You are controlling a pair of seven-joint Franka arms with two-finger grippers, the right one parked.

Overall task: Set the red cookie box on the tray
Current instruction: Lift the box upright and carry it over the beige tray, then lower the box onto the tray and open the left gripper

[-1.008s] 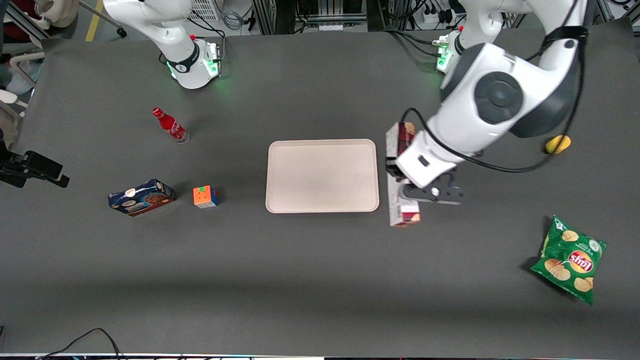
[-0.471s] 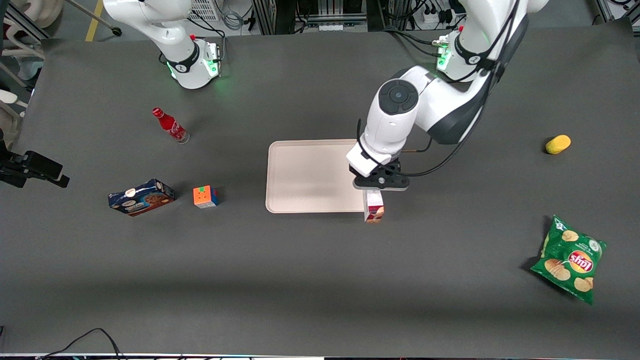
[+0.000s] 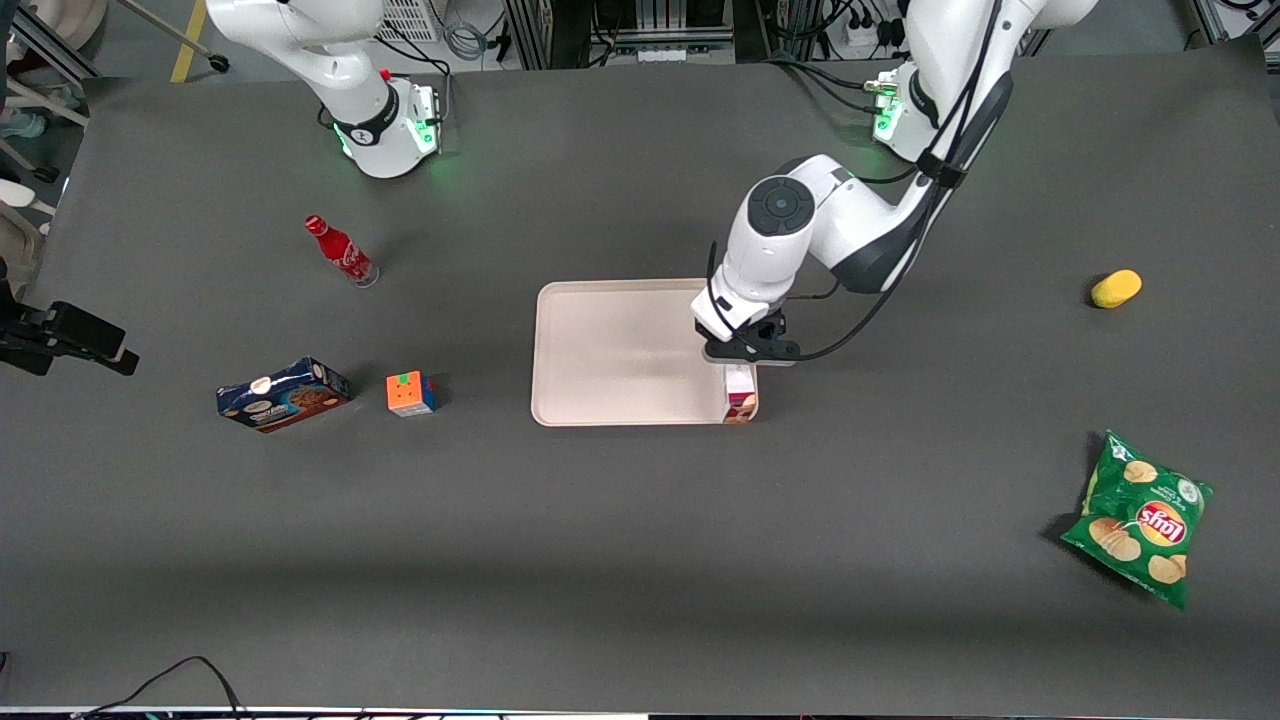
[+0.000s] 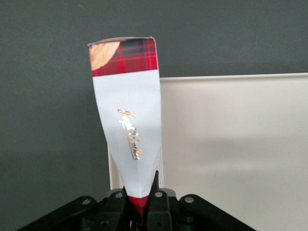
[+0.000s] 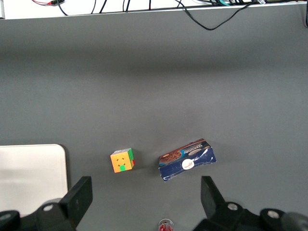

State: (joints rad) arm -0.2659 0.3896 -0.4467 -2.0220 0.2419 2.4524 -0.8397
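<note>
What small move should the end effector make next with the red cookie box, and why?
Probably shift it a little farther over the tray toward the middle before lowering. The end effector is shut on the red cookie box right at the tray's edge on the working arm's side, and the wrist view shows part of the box overhanging the dark table.

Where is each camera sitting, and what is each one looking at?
Front view: high above the table, looking down at both arms; the gripper holds the red cookie box over the tray edge.
Left wrist view: on the working arm, looking along the red cookie box to the tray; fingers show.
Right wrist view: on the parked arm, looking down at the cube and blue cookie box.
Shared: the tray.
</note>
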